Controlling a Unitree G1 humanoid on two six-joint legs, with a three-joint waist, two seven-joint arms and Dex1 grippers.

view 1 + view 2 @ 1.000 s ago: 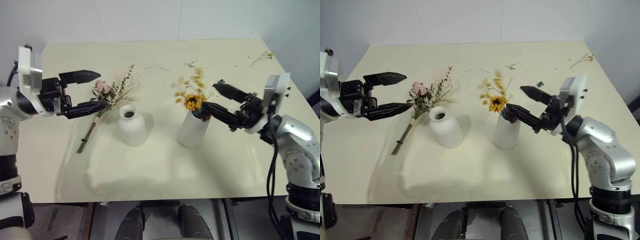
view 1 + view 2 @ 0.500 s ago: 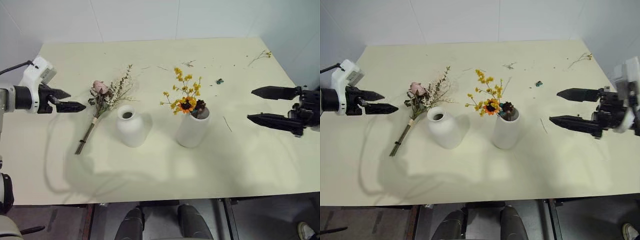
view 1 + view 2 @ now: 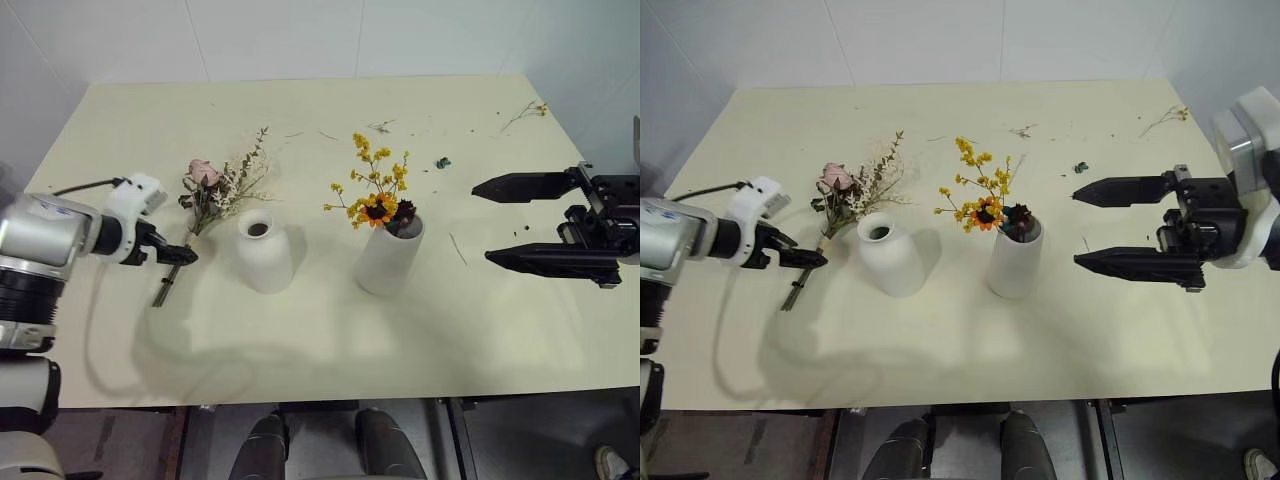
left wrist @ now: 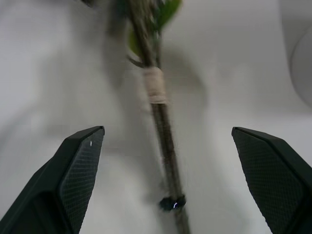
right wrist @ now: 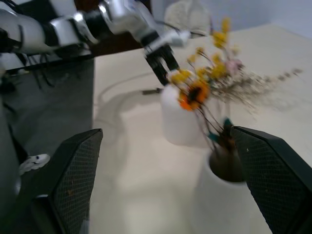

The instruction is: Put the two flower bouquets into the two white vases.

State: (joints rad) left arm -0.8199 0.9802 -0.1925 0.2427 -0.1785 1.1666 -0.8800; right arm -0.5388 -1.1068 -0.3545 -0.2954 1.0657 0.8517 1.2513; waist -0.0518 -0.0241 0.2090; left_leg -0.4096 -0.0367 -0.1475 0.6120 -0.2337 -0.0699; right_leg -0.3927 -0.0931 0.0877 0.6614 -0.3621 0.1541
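The pale pink rose bouquet (image 3: pixel 213 186) lies flat on the table, its bound stems (image 4: pixel 157 100) running toward the front left. My left gripper (image 3: pixel 181 256) points down over those stems, open, a finger on either side, not touching them. The squat white vase (image 3: pixel 263 252) stands empty just right of the bouquet. In the taller white vase (image 3: pixel 387 260) the yellow bouquet (image 3: pixel 374 192) stands upright. My right gripper (image 3: pixel 484 222) hovers open and empty to the right of that vase, pointing left toward it.
Loose twigs (image 3: pixel 524 110) lie at the table's far right corner, with small bits (image 3: pixel 380 126) and a green scrap (image 3: pixel 441 161) behind the vases. A thin twig (image 3: pixel 455 248) lies between the tall vase and my right gripper. The table's front edge (image 3: pixel 300 388) is near.
My right gripper has drawn back to the right from the tall vase, leaving the yellow bouquet standing in it. My left gripper has dropped and tipped down over the rose bouquet's stems.
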